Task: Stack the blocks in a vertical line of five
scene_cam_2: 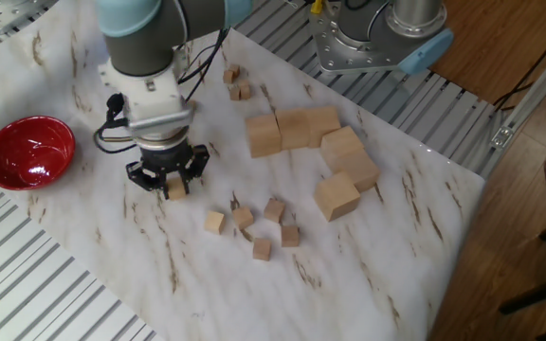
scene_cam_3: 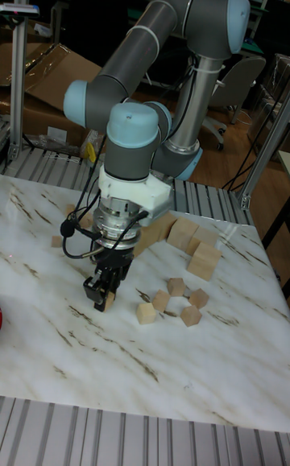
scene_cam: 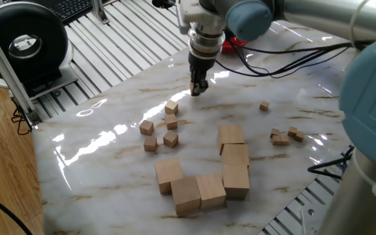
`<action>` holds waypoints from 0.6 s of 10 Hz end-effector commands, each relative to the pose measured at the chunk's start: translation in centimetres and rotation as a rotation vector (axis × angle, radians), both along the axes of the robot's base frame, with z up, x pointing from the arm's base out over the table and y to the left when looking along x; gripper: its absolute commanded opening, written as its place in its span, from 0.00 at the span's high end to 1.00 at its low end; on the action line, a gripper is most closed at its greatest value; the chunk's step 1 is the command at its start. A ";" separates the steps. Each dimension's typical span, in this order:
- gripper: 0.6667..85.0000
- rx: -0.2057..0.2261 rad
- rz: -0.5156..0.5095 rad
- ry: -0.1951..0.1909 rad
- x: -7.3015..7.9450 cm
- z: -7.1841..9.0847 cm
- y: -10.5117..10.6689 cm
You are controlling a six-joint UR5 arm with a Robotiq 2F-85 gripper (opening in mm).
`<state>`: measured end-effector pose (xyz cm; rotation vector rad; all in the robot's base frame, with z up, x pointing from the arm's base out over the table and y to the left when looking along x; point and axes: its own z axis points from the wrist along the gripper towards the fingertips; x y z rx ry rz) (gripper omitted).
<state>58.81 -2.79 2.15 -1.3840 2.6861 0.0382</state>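
Gripper (scene_cam_2: 170,186) pinched one small block (scene_cam_2: 175,189), held low over the marble table (scene_cam_2: 83,246). Five more blocks (scene_cam_2: 252,227) lay loose at about four o'clock from it in the other fixed view, none stacked. Step in hand, by my reading: carrying the first block. Next move likely calls for setting it flat on open marble as the base.

Six small light-wood blocks, plain cubes. One block (scene_cam_2: 175,188) is clamped between the gripper's (scene_cam_2: 171,184) fingers, out toward the middle of the table (scene_cam_2: 83,246). The other five (scene_cam_2: 254,227) lie loose in a close cluster (none stacked), flat on the marble, well apart from the held one.
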 end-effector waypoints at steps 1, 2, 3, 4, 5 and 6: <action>0.78 0.022 -0.191 0.030 0.8 0.1 -0.3; 0.80 0.012 -0.290 0.032 0.8 0.1 -0.9; 0.82 -0.002 -0.402 0.037 1.0 -0.3 -1.6; 0.82 0.009 -0.485 0.056 0.9 -0.8 -1.5; 0.83 -0.002 -0.513 0.054 1.1 -1.2 -1.9; 0.83 0.043 -0.605 0.070 1.3 -1.4 -0.9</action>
